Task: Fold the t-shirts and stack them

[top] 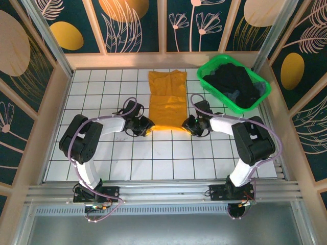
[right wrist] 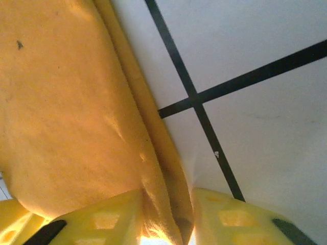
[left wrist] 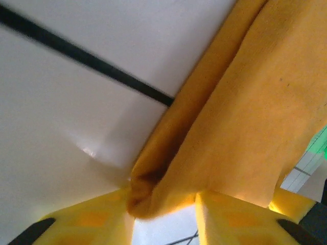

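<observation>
Basket [top: 209,81] — dark t-shirts [top: 236,84] — near mustard t-shirt [top: 167,102]

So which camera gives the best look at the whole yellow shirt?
The top external view: the yellow shirt lies whole, a long folded strip. The wrist views give close-ups of its near corners, with the left gripper and right gripper closing on them.

Mustard-yellow t-shirt [top: 167,100], dark t-shirts [top: 237,84], green basket [top: 212,84], white table [top: 102,153] with black grid lines

The left arm [top: 88,171] and right arm [top: 239,173] are white with black joints, lilac cables [top: 104,118], yellow tool fingers [left wrist: 87,222].
</observation>
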Action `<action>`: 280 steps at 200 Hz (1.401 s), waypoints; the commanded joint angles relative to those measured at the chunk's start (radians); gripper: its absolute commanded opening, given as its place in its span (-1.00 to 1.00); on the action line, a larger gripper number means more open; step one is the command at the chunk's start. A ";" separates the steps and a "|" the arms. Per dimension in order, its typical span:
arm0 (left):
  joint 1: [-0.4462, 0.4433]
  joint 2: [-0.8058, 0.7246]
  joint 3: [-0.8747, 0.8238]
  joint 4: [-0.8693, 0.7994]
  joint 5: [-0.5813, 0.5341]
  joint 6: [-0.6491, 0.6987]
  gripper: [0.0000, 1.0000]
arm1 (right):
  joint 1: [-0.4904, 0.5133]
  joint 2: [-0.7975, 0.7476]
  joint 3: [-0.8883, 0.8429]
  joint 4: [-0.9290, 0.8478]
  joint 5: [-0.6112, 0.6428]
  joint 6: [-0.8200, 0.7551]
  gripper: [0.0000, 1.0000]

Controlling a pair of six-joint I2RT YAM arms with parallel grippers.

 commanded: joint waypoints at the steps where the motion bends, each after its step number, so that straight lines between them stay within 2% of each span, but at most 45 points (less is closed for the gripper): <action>1: -0.002 0.037 0.022 0.031 -0.039 0.014 -0.67 | -0.001 0.016 0.006 0.019 0.021 0.023 -0.56; 9: -0.002 0.035 0.023 0.024 -0.045 0.018 -0.87 | 0.000 0.016 0.013 0.021 0.029 0.022 -0.71; 14: -0.002 0.031 0.023 0.019 -0.048 0.021 -1.00 | -0.001 0.017 0.017 0.017 0.034 0.020 -0.88; 19: -0.002 0.027 0.022 0.013 -0.049 0.024 -1.00 | -0.001 0.016 0.024 0.012 0.039 0.018 -1.00; 57: -0.003 -0.030 -0.015 -0.044 -0.037 0.065 -1.00 | 0.003 -0.028 0.012 -0.045 0.056 -0.029 -1.00; 93: -0.014 -0.111 -0.109 -0.082 0.035 0.109 -1.00 | 0.038 -0.130 -0.054 -0.142 0.037 -0.105 -1.00; 138: -0.066 -0.354 -0.247 -0.173 0.105 0.131 -1.00 | 0.165 -0.307 -0.106 -0.299 0.012 -0.158 -1.00; 159: -0.066 -0.449 -0.269 -0.208 0.084 0.128 -1.00 | 0.162 -0.366 -0.084 -0.345 0.032 -0.188 -1.00; 179: -0.066 -0.483 -0.246 -0.180 0.044 0.118 -1.00 | 0.150 -0.384 -0.071 -0.315 0.032 -0.188 -1.00; 212: -0.062 -0.463 -0.152 -0.035 -0.006 0.088 -1.00 | 0.137 -0.397 -0.048 -0.210 0.060 -0.162 -1.00; 243: -0.044 -0.409 0.010 -0.055 -0.045 0.102 -1.00 | 0.080 -0.373 0.073 -0.193 0.103 -0.173 -1.00; 280: 0.017 -0.346 0.116 -0.061 -0.041 0.091 -1.00 | 0.022 -0.248 0.260 -0.216 0.109 -0.207 -1.00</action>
